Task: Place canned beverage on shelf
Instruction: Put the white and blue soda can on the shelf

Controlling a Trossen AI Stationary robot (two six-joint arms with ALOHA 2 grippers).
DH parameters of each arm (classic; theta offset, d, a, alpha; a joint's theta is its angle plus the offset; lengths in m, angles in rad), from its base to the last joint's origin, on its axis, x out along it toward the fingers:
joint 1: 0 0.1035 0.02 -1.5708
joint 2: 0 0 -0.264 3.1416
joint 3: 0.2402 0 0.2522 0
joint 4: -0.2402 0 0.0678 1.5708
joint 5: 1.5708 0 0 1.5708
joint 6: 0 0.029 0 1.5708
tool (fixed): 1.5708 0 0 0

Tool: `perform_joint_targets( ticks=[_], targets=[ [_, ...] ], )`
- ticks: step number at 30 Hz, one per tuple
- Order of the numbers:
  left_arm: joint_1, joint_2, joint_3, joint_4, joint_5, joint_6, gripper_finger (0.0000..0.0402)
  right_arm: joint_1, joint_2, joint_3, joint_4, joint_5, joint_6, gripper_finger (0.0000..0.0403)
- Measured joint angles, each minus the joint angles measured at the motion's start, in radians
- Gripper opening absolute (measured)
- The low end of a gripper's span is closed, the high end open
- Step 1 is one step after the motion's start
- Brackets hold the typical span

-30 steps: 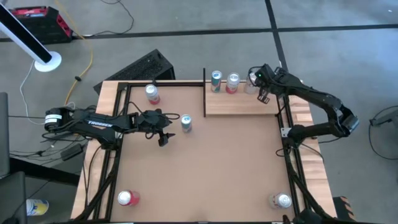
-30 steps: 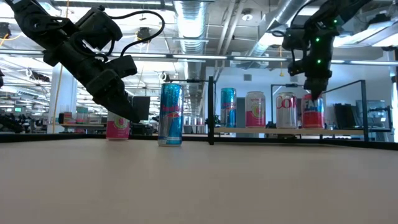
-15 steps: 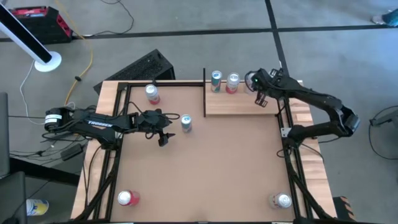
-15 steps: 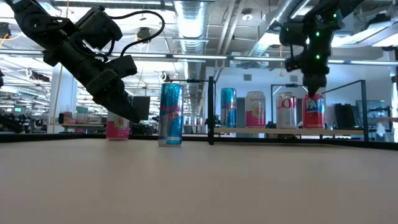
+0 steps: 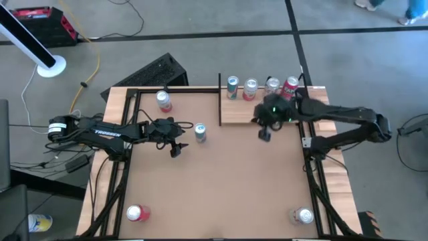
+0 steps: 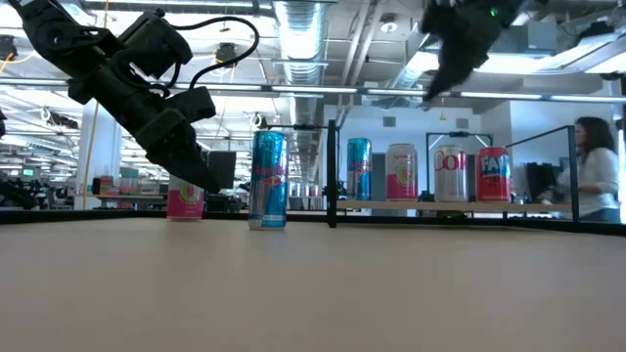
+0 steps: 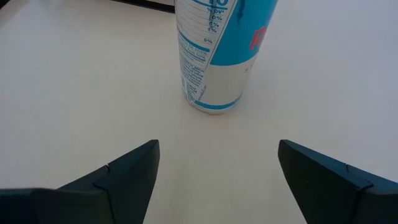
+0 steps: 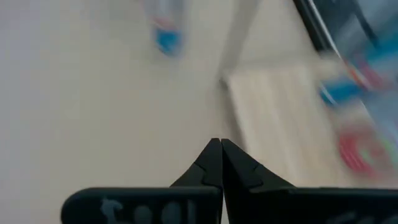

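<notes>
A blue can [image 5: 200, 132] stands straight up on the brown bench [image 5: 221, 181], its long side going up and down and its top to the ceiling. It is out on the bench, well apart from the shelf [image 5: 267, 112]. The left gripper [image 5: 179, 138] is low, just beside the can, with its jaws wide apart and the can in front of them, not touched. The shelf is a pale wood board at the far right of the bench. Four cans stand on it in a row, all straight up: a teal can [image 6: 359, 169], a pink can [image 6: 402, 172], a white can [image 6: 450, 173] and a red can [image 6: 492, 175]. The right gripper [image 5: 262, 128] is up high over the front edge of the shelf, jaws pressed together and holding nothing.
</notes>
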Motion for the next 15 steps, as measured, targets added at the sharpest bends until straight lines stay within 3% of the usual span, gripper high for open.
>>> perform_joint_targets(
  ticks=[6,15],
  targets=[
    [0.000,0.000,0.000,0.000,0.039,0.008,0.0314,0.215,0.055,-0.079,0.297,0.022,0.000,0.0021],
    [0.000,0.044,0.000,0.125,0.044,0.012,0.0314,0.423,0.153,-0.171,0.421,0.183,0.052,0.0021]
  ],
)
